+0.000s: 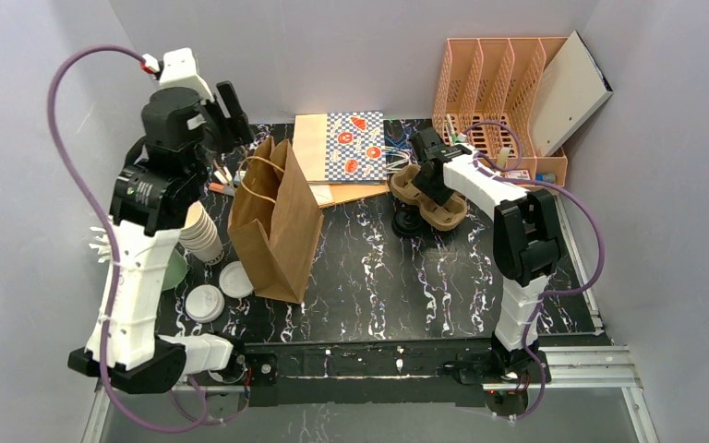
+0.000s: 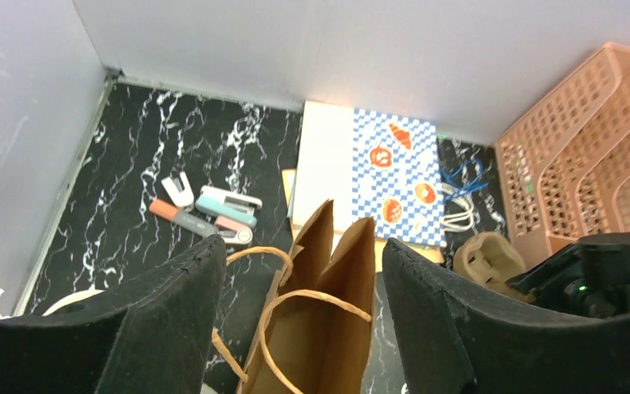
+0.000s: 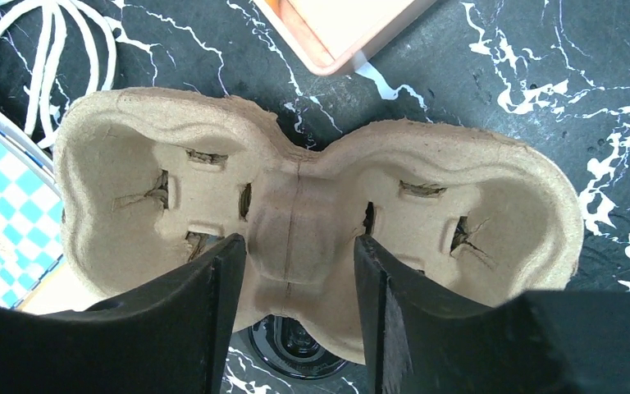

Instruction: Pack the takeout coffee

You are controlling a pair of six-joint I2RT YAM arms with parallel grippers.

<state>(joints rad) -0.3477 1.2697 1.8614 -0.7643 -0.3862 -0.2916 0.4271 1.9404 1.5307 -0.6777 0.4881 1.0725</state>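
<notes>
Centring the right pincer (image 3: 299,250) astride the cup carrier (image 3: 492,176) matters; I cannot tell whether it grips yet. Left pincer (image 2: 303,254) hangs released, left of it.

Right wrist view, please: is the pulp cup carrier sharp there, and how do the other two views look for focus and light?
Right wrist view: pulp cup carrier sharp, evenly lit, no glare. Left wrist view: brown paper bag in focus, foreground dark. Top external view: softer, even light, faint shadows.
</notes>
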